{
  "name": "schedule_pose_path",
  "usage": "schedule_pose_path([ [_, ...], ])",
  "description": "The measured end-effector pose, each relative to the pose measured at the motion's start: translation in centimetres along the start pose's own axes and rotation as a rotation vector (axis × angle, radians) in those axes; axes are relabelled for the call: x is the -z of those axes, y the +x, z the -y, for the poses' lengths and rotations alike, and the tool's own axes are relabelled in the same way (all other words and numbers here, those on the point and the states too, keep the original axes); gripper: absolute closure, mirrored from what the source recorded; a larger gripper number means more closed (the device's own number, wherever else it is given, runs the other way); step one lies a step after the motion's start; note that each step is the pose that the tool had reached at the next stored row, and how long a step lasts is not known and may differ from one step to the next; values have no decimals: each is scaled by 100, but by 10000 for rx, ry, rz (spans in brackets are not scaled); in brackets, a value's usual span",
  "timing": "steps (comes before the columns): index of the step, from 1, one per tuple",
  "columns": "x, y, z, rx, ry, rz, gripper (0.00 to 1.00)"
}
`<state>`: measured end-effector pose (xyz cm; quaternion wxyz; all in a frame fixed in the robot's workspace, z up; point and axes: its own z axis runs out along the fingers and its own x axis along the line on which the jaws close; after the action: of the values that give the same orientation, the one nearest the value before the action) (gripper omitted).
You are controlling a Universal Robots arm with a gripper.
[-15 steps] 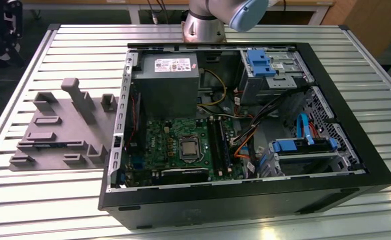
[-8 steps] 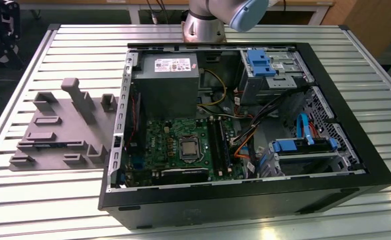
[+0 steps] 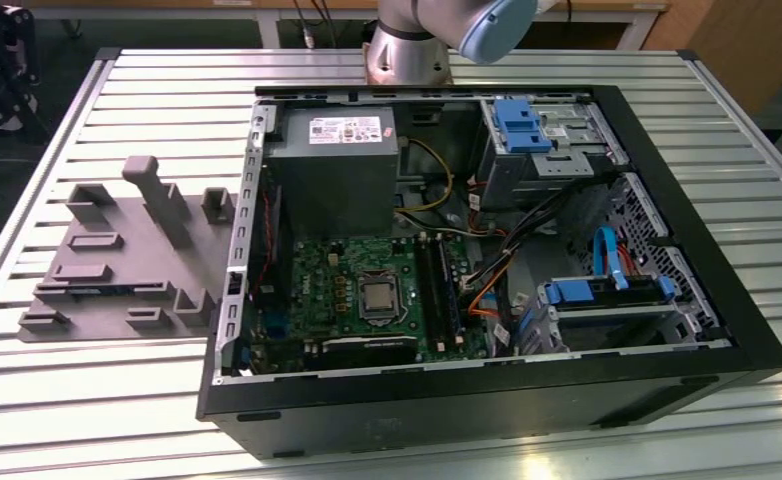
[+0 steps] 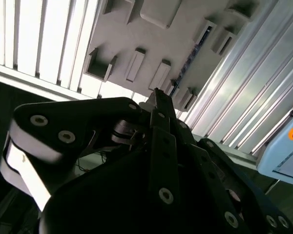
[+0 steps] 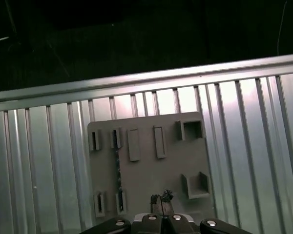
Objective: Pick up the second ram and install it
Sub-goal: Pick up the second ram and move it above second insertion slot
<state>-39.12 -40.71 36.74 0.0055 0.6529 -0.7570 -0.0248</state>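
Note:
The second ram (image 3: pixel 95 290) is a thin dark stick with bluish labels. It stands on edge in a slot of the grey holder plate (image 3: pixel 124 250), at the exterior view's left of the open computer case (image 3: pixel 498 250). In the first wrist view the ram (image 5: pixel 118 170) shows as a dark line on the plate (image 5: pixel 151 170). My gripper (image 5: pixel 161 199) hangs high above the plate, apart from it, shut and with nothing in it. In the second wrist view the closed fingertips (image 4: pixel 157 95) point toward the ram (image 4: pixel 188 63). The green motherboard (image 3: pixel 364 290) lies in the case with long black slots (image 3: pixel 434 285).
The case holds a grey power supply (image 3: pixel 331 170), blue drive brackets (image 3: pixel 525 125) and loose cables (image 3: pixel 498 270). The holder plate carries several raised posts and blocks (image 3: pixel 158 200). Everything rests on a slatted metal table (image 3: pixel 138 90). The arm's base (image 3: pixel 411 45) stands behind the case.

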Motion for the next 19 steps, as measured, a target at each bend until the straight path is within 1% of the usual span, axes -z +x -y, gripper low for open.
schedule_pose_path([
  [5, -31, 21, -53, 133, -7, -8, 89],
  [11, -37, 25, -62, 201, -9, -12, 89],
  [12, -38, 25, -62, 208, -9, -12, 83],
  [14, -42, 25, -61, 317, -11, -17, 83],
  [17, -54, 27, -61, 618, -18, -29, 82],
  [18, -58, 28, -62, 660, -19, -31, 75],
  [19, -63, 30, -63, 672, -20, -32, 75],
])
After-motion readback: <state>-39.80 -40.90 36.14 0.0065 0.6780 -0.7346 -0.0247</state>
